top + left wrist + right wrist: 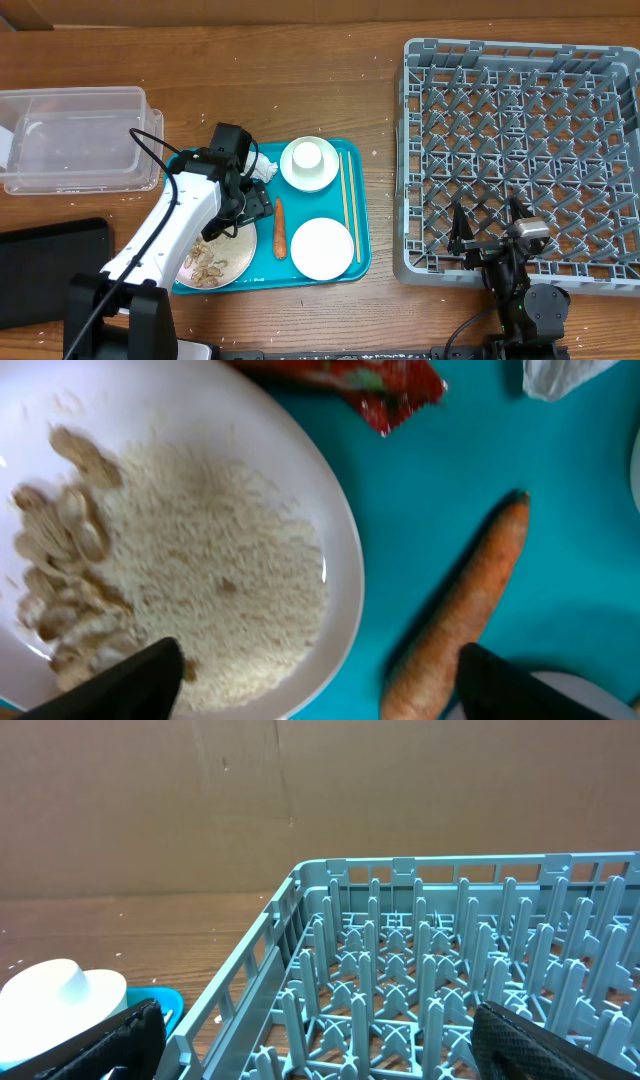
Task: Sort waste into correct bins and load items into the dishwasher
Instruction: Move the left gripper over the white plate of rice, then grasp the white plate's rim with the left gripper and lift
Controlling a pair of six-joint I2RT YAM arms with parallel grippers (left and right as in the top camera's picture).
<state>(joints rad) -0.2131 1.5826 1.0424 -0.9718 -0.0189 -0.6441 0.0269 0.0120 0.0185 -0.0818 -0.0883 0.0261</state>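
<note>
On the teal tray, a white plate holds pale rice-like scraps. My left gripper hovers low over it, open and empty, straddling the plate rim and the orange carrot. A red wrapper and a white tissue lie just beyond. A small cup in a bowl, another white bowl and chopsticks share the tray. My right gripper is open and empty at the front left corner of the grey dish rack.
The teal tray sits at the table's middle. A clear plastic tub stands at the far left, and a flat black tray lies below it. The white bowl shows left of the rack in the right wrist view.
</note>
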